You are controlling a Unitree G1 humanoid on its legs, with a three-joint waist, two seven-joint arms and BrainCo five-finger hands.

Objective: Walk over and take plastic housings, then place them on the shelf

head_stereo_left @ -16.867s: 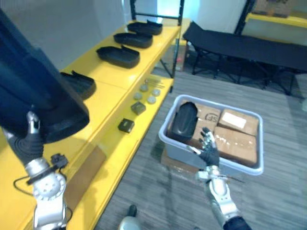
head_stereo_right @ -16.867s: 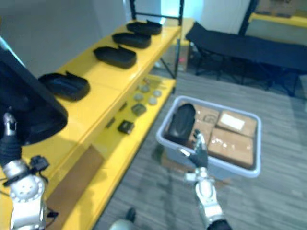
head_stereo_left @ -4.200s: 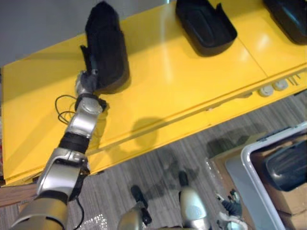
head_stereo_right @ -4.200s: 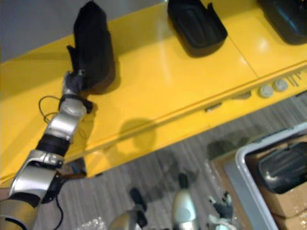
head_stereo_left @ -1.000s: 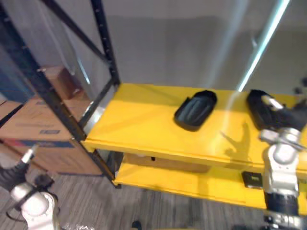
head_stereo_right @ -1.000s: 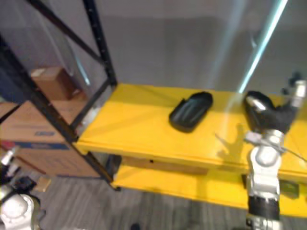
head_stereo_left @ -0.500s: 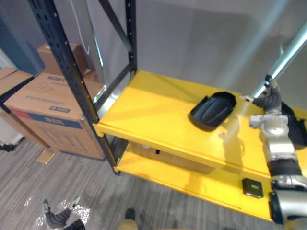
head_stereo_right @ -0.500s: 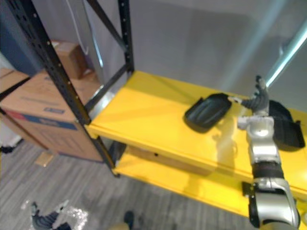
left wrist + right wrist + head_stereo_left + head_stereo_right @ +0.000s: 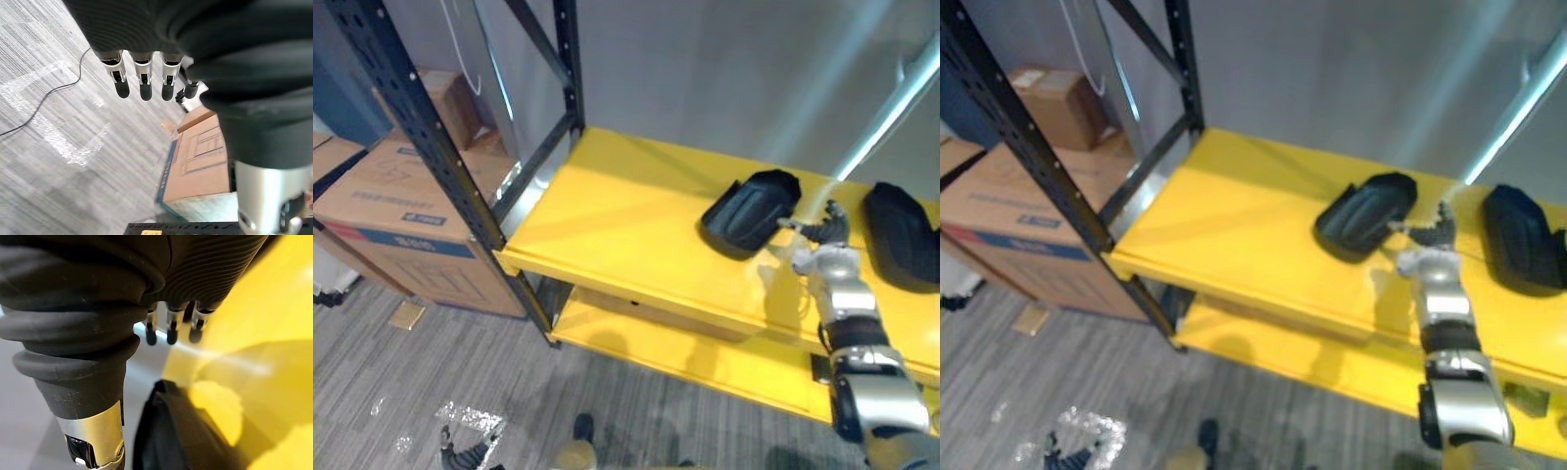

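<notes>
Comparing with half a second back, the right hand has come down from its raised pose in front of the second housing. It now sits low over the yellow shelf, in the gap between the two black housings. The first housing lies at the hand's 10 o'clock, just beside the fingertips; whether they touch it I cannot tell. The second housing lies at its 3 o'clock, apart from it. Both housings rest on the shelf as before. The right hand's fingers are straight and released, holding nothing. The left hand hangs at 7 o'clock in the head view, over the grey floor near a cardboard box, its fingers likewise straight and empty.
</notes>
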